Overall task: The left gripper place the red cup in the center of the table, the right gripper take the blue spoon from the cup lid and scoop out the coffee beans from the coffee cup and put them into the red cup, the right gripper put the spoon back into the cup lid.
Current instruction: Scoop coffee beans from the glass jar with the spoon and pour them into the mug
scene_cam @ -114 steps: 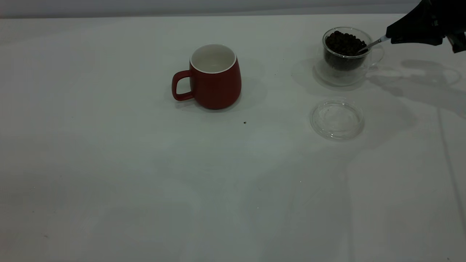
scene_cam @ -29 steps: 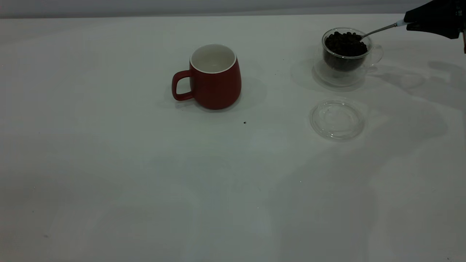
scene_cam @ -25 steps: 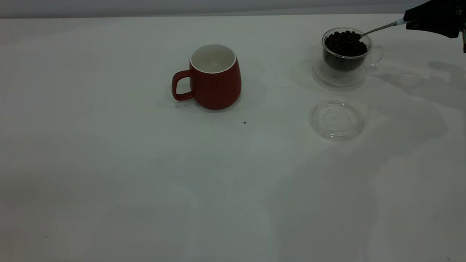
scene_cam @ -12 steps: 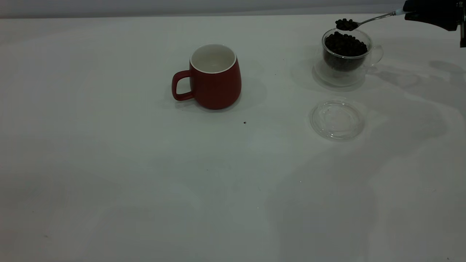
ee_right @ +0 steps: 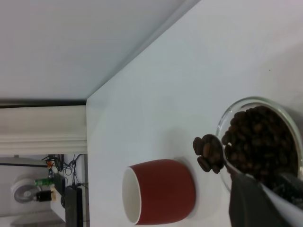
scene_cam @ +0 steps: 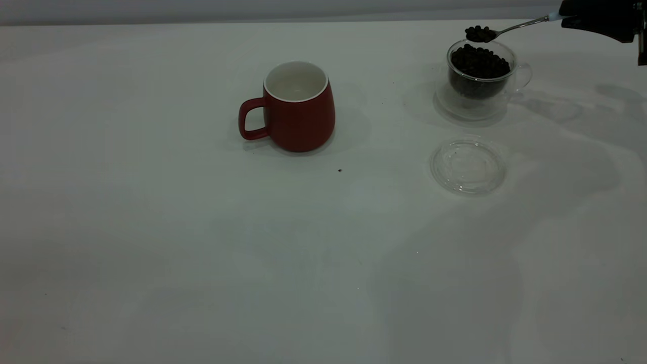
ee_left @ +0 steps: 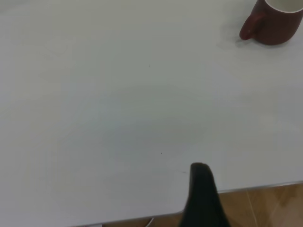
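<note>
- Left tool (ee_left: 201,189): absent from the exterior frame; in the left wrist frame only a dark finger at the lower edge, hanging over the near edge of the table (scene_cam: 151,253); whether its fingers are apart or together cannot be told.
- The red cup (scene_cam: 298,106): upright a little left of centre in the upper half of the exterior frame, handle pointing to the frame's left, white inside with nothing visible in it; also at the upper right corner of the left wrist frame (ee_left: 277,21), well apart from the left tool.
- A tiny dark speck (scene_cam: 339,170): on the table just below and right of the red cup.
- The cup lid (scene_cam: 468,166): flat on the table right of centre, below the coffee cup in the frame, apart from it, nothing lying in it.
- The coffee cup (scene_cam: 480,76): upright at the upper right, filled with the coffee beans (scene_cam: 477,60), small clear handle toward the frame's right.
- The blue spoon (scene_cam: 510,28): raised just above the coffee cup's rim, bowl heaped with beans, neck slanting up to the right, pale handle end entering the tool.
- Right tool (scene_cam: 568,17): at the top right corner of the exterior frame, clamped on the blue spoon's handle, above and right of the coffee cup.
</note>
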Controlling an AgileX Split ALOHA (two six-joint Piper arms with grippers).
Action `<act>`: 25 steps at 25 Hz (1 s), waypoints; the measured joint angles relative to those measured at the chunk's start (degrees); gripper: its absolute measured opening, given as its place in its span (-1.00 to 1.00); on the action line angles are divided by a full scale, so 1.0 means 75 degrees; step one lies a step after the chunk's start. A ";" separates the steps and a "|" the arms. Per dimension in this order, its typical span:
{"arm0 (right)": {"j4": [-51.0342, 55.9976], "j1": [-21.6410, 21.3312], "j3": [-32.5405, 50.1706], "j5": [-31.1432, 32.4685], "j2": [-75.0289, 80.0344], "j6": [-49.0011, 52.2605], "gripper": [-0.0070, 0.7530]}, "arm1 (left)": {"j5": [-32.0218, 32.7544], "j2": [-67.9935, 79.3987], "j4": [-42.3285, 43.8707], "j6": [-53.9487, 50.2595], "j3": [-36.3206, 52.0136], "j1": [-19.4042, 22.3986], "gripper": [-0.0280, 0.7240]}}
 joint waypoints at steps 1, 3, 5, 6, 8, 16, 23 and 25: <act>0.0020 0.0037 0.0000 0.0035 0.0000 -0.0010 -0.72 | 0.0000 0.0000 0.0000 0.0000 0.0000 0.0000 0.64; 0.0073 0.0143 0.0000 0.0089 0.0000 -0.0029 -0.72 | 0.0000 0.0000 0.0000 0.0000 0.0000 0.0000 0.64; 0.0182 0.0271 0.0000 0.0135 0.0000 -0.0038 -0.72 | 0.0000 0.0000 0.0000 0.0000 0.0000 0.0000 0.64; 0.0232 0.0352 0.0000 0.0174 0.0000 -0.0045 -0.72 | 0.0000 0.0000 0.0000 0.0000 0.0000 0.0000 0.64; 0.0361 0.0511 0.0000 0.0211 0.0000 -0.0053 -0.72 | 0.0000 0.0000 0.0000 0.0000 0.0000 0.0000 0.64; 0.0419 0.1191 0.0000 0.0258 0.0000 -0.0078 -0.72 | 0.0000 0.0000 0.0000 0.0000 0.0000 0.0000 0.64; 0.0768 0.1914 0.0000 0.0265 -0.0007 -0.0121 -0.72 | 0.0000 0.0000 0.0000 0.0000 0.0000 0.0000 0.64; 0.0805 0.2141 0.0000 0.0251 -0.0007 -0.0167 -0.72 | 0.0000 0.0000 0.0000 0.0000 0.0000 0.0000 0.64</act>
